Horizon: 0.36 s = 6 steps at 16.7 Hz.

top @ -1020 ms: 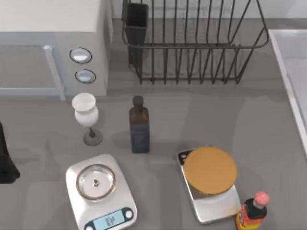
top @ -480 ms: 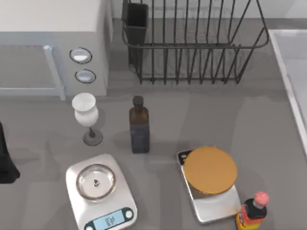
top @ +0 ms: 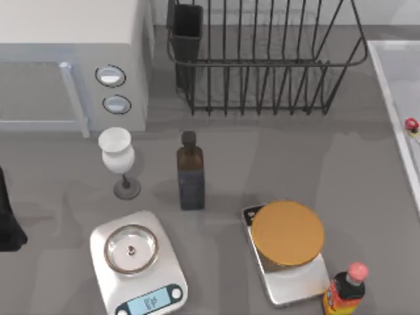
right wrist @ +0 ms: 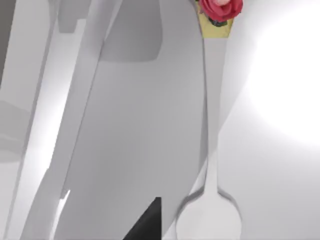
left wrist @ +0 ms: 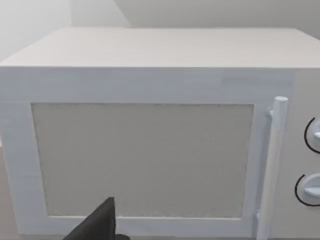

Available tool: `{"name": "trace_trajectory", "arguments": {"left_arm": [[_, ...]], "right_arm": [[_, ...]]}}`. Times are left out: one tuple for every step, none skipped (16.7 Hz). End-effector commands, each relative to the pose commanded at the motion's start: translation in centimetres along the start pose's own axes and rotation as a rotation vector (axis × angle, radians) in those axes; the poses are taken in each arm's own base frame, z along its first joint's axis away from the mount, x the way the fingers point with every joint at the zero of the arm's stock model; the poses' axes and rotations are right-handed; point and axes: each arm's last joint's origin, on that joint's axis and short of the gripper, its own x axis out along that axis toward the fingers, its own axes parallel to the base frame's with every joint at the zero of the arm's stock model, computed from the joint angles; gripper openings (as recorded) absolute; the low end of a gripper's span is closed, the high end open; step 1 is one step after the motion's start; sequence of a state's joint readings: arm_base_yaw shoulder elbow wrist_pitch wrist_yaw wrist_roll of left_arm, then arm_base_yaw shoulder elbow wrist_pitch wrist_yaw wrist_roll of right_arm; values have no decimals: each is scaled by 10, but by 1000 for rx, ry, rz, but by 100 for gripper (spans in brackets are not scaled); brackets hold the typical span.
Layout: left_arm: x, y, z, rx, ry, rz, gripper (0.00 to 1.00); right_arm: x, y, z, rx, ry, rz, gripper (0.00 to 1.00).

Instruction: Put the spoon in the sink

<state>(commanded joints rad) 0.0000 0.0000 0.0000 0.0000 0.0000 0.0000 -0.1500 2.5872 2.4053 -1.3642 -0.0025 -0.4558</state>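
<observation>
We are seeing the spoon (top: 412, 125) at the sink (top: 394, 79), its red rounded end lying just inside the sink's raised rim at the top view's right edge, with a sliver of pale yellow beside it. In our right wrist view the spoon (right wrist: 212, 115) is lying lengthwise against the pale basin (right wrist: 280, 100): red end, then a yellowish collar, then a long grey stem ending in a round bowl. A dark finger (right wrist: 147, 220) of our right gripper is showing near that bowl, apart from it; we cannot tell how far the jaws are spread, nor whether anything is between them.

Compared with half a second ago, the red end is newly showing at the sink's rim; nothing else on the table has shifted.

Our left arm is sitting parked well away from the sink, facing the microwave (left wrist: 150, 150), with one dark finger (left wrist: 97, 225) in its wrist view; its grip we cannot tell either.
</observation>
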Motion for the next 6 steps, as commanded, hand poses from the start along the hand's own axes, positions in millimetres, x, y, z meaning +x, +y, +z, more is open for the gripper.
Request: {"name": "trace_trajectory", "arguments": {"left_arm": [[0, 0, 0, 0, 0, 0, 100], [0, 0, 0, 0, 0, 0, 100], [0, 0, 0, 0, 0, 0, 100], [0, 0, 0, 0, 0, 0, 100], [0, 0, 0, 0, 0, 0, 100], [0, 0, 0, 0, 0, 0, 100]], "right_arm": [[0, 0, 0, 0, 0, 0, 100], [0, 0, 0, 0, 0, 0, 100], [0, 0, 0, 0, 0, 0, 100], [0, 0, 0, 0, 0, 0, 100], [0, 0, 0, 0, 0, 0, 100], [0, 0, 0, 0, 0, 0, 100]]}}
